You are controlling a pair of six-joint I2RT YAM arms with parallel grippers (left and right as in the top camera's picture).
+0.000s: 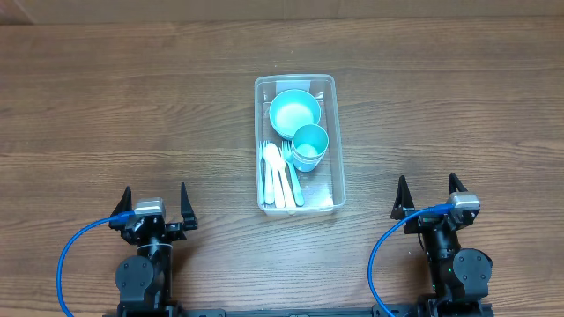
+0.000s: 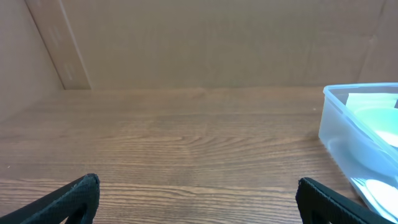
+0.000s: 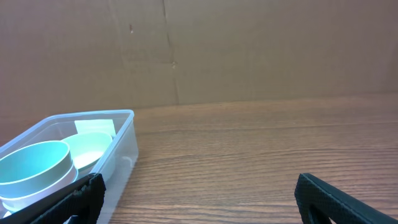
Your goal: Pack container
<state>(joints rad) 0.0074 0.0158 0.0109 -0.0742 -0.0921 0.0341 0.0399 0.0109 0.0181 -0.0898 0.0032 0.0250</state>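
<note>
Only dark fingertips show in the lower corners of both wrist views. At the bottom of the overhead frame, the left gripper (image 1: 155, 190) and right gripper (image 1: 427, 180) stand with jaws wide apart, holding nothing. The container (image 1: 294, 78) sits centre frame on the wood-grain table (image 1: 106, 106). It holds a teal bowl (image 1: 293, 113), a cup (image 1: 310, 145) and pale cutlery (image 1: 280, 174) that is hard to count. Brown cardboard (image 2: 217, 43) stands behind the table.

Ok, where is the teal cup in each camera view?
Overhead: teal cup near centre, inside the container, toward its right wall.
Left wrist: not in it.
Right wrist: bottom-left.
Shared landmark: the container, at the right edge in left wrist, lower left in right wrist.
</note>
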